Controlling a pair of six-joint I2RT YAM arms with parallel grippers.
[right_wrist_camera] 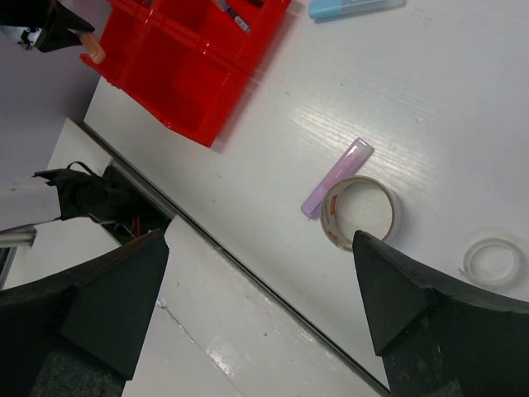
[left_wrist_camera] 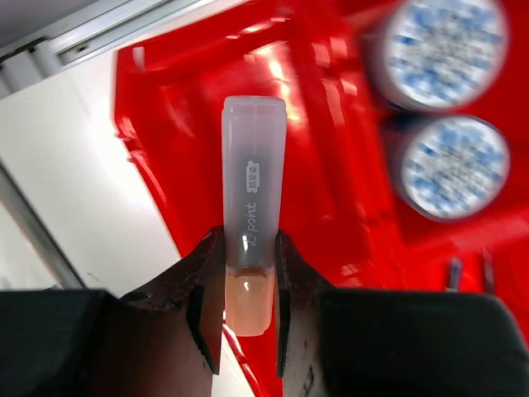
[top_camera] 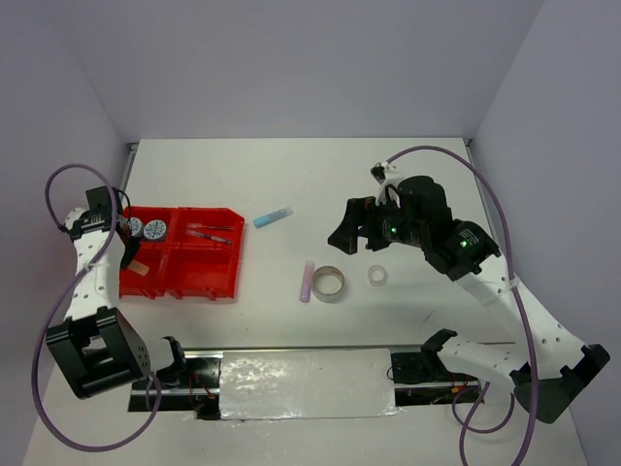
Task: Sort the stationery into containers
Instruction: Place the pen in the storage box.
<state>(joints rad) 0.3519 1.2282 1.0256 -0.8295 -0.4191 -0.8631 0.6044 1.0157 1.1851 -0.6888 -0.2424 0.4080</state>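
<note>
Orange stubby stick with frosted cap [left_wrist_camera: 252,198] pinched near its bare end in my left claw [left_wrist_camera: 248,256], over the near-left compartment of the flat red plastic divided tray [left_wrist_camera: 331,190], my right claw [right_wrist_camera: 260,248] gaping wide, empty, above the white counter [right_wrist_camera: 430,99].

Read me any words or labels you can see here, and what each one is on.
"point": on the clear cap of the orange stick in the left hand; letters before it unclear.
Small boxed mark above it: too blurred to read.
Red print on the grey tape ring: too small to read.
</note>
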